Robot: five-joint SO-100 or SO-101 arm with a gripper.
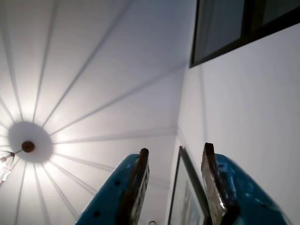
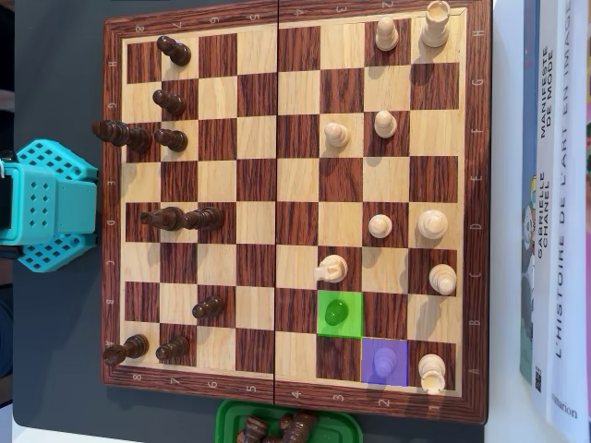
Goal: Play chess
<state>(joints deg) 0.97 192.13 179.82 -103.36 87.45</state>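
Overhead, chessboard [image 2: 295,111] — tool [image 1: 174,154] gapes, empty.

The gripper [image 1: 175,152] points up toward the ceiling in the wrist view, its two blue fingers [image 1: 225,187] parted, nothing between them.

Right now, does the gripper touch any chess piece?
Apart. In the wrist view the gripper points up at the ceiling, with nothing between its open fingers.
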